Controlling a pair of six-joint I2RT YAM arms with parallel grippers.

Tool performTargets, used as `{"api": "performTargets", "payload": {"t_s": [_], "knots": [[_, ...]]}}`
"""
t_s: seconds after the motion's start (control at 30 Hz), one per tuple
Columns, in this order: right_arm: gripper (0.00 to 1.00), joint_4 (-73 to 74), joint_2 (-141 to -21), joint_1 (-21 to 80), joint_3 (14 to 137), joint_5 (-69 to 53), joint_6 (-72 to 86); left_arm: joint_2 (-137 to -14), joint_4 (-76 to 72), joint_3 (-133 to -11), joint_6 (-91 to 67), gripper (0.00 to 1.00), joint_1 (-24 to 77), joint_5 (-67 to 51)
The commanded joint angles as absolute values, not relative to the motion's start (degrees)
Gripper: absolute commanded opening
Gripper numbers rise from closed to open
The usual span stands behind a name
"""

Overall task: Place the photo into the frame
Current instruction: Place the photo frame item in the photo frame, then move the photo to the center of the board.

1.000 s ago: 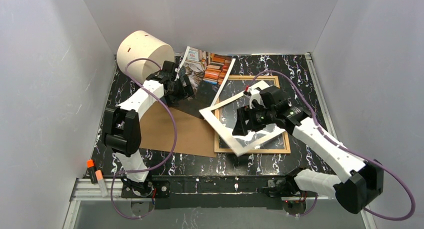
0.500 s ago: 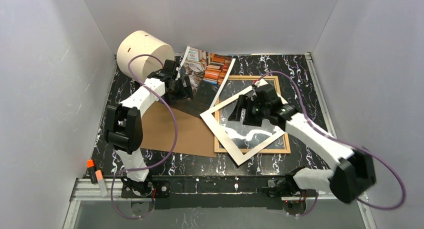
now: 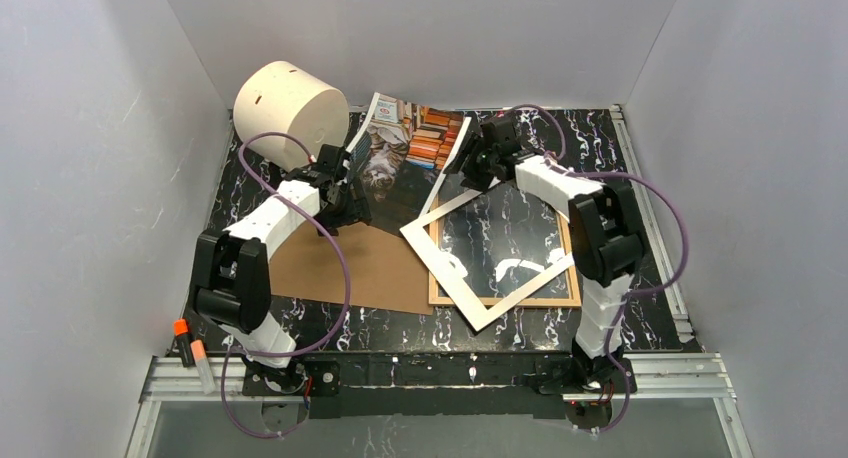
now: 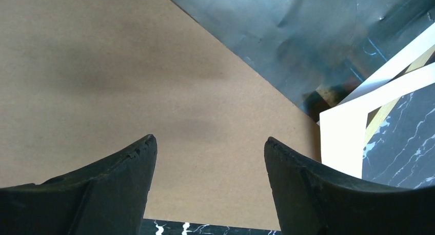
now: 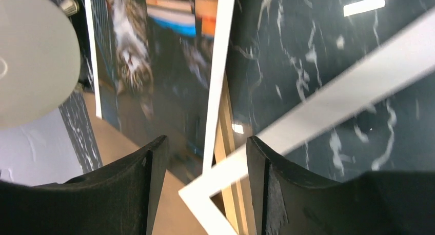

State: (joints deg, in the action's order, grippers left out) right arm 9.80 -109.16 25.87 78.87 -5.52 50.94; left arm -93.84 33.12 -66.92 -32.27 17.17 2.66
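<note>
A big cream tube (image 3: 290, 108) stands at the far left. The left end effector (image 4: 210, 148) hangs over the brown board (image 4: 102, 65), fingers apart and holding nothing. The photo (image 3: 405, 143) lies at the back beside the tube, not in the frame. The right end effector (image 5: 205, 148) hangs over the photo's right edge, fingers apart too. The white mat (image 3: 450, 270) lies crooked on the frame (image 3: 540, 301).

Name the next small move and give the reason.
Probably lower the right claw and close it on the white edge of the photo: that edge runs between its open fingers, and the photo is not yet in the frame.
</note>
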Motion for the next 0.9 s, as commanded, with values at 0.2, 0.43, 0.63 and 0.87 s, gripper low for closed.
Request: {"api": "performTargets", "payload": {"t_s": [0.2, 0.43, 0.63, 0.87], "knots": [[0.6, 11.1, -125.8, 23.5, 97.0, -8.5, 49.6, -89.4, 33.0, -66.8, -32.9, 0.73, 15.2, 5.6], [0.48, 9.5, -129.9, 23.0, 100.1, -12.0, 49.4, -90.7, 33.6, -69.2, -32.7, 0.72, 14.7, 5.3], [0.39, 6.0, -131.2, 22.8, 100.0, -15.1, 49.8, -91.5, 34.1, -70.1, -32.7, 0.71, 14.1, 4.9], [0.37, 4.6, -133.6, 22.7, 101.5, -17.5, 51.4, -91.5, 34.9, -70.2, -32.8, 0.71, 13.5, 4.7]]}}
